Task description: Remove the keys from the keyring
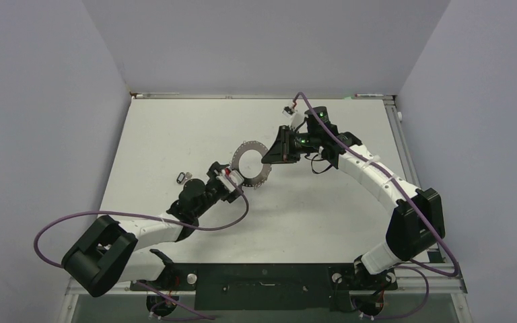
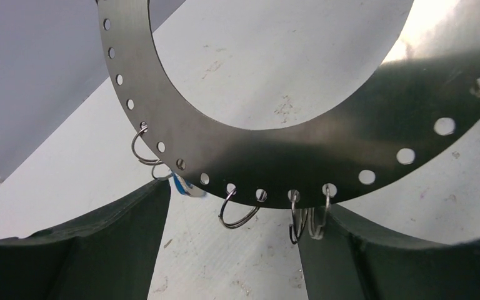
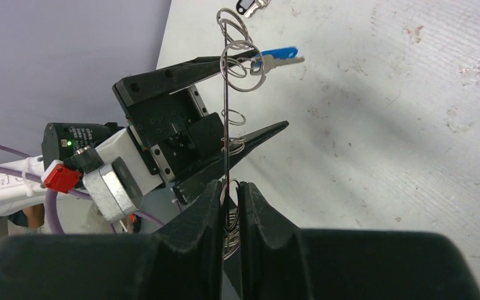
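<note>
Over the middle of the white table [image 1: 168, 128], the right gripper [image 3: 228, 187] is clenched on the thin edge of the keyring [image 1: 240, 151]. The left gripper [image 1: 235, 180] has its fingers spread, straddling loops on the opposite rim without gripping. 1 blue-headed key [image 3: 278, 55] hangs from a wire loop [image 2: 237, 214] there. 1 dark-headed key [image 1: 182, 178] lies on the table nearby.

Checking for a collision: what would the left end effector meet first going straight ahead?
Probably the keyring, its loop-lined rim just ahead of the left end effector; depth unclear.
</note>
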Available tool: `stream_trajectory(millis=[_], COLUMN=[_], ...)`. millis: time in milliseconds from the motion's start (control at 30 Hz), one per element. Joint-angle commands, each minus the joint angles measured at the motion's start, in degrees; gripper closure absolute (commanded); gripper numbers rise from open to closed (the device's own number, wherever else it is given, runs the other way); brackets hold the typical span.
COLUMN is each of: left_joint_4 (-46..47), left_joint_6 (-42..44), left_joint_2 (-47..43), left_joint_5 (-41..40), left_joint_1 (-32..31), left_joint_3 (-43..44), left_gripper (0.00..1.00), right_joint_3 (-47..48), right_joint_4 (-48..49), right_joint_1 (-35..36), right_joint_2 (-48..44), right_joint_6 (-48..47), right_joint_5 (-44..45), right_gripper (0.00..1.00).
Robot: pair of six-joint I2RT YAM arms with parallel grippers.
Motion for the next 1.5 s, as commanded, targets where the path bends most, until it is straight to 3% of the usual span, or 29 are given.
stream_trajectory(millis=[0,200,633,733,933,1233,1467], left_joint_4=[6.4,8.6,7.3,2.2,-6.7,-19.4,-28.7], left_joint_6=[3.0,5.3,4.6,2.8,0.8,1.2,2.4], left_joint_2=[-2.2,-4.3,-8.3,-9.9,-12.9,-19.9,-23.9], left_joint_5=[-1.1,-1.8,-2.6,0.0,10.8,21.2,22.4], left_joint_1=[0.9,1.4,2.1,3.9,8.2,8.5,8.7], left_joint_3=[-1.9,-3.6,-4.8,-3.3,-1.1,0.7,2.5], left_gripper=[0.31,0.34,0.57,0.67,1.00,1.00,1.00], right_joint_3=[0.6,0.1,-0.1,-0.3,-1.7,-2.3,-3.4], right_joint_4=[3.8,3.9,4.3,4.3,5.3,5.2,6.1], right_joint_1=[0.7,1.2,0.5,0.2,-0.1,-0.4,-0.7], right_joint_2=[-2.4,-2.7,-3.3,-3.7,-4.4,-4.0,-3.9], right_joint_6=[1.9,1.8,1.5,1.4,1.3,-0.5,-1.1], right_joint_5=[-4.4,-5.2,-6.4,-7.0,-7.9,-7.5,-8.3], right_gripper=[0.95,0.95,0.95,0.95,0.95,0.95,0.95])
